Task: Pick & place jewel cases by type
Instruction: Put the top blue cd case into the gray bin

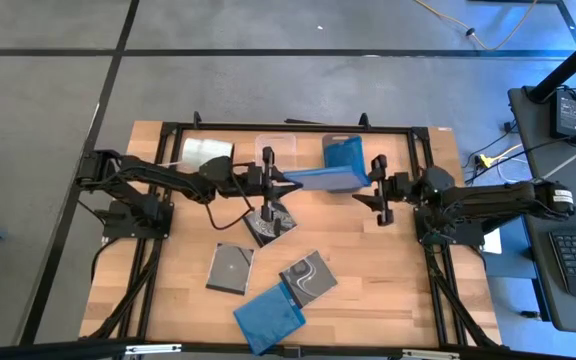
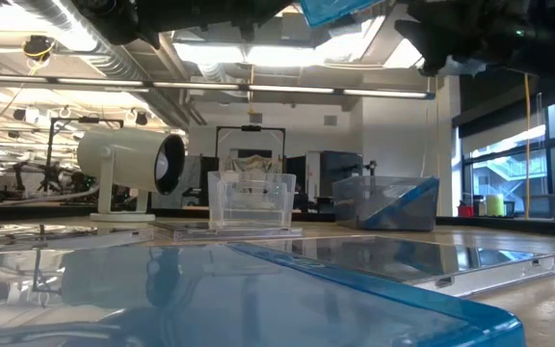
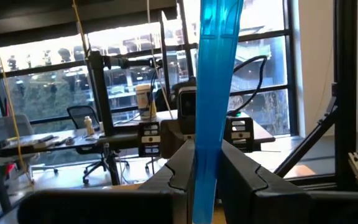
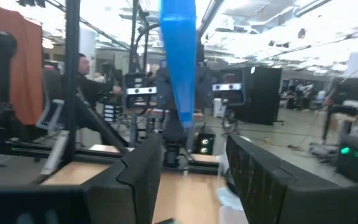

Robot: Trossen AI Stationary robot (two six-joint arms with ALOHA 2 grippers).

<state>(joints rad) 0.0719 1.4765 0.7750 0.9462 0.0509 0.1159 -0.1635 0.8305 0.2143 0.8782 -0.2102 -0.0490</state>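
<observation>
blue jewel case (image 1: pixel 326 178) hangs edge-pinched in the closed left gripper (image 1: pixel 286 184), above the table between both arms. right gripper (image 1: pixel 377 190) stands wide, just beside its free edge. risk: thin grip lets it pivot or drop. blue bin (image 1: pixel 345 152) and clear bin (image 1: pixel 275 150) lie behind; dark cases (image 1: pixel 308 276) below.

Translucent blue jewel case (image 1: pixel 325 179); dark case with white swirls (image 1: pixel 308 275).

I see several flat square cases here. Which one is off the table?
The translucent blue plastic jewel case pinched in the left gripper, midair; the others lie on the table or in a bin.
</observation>
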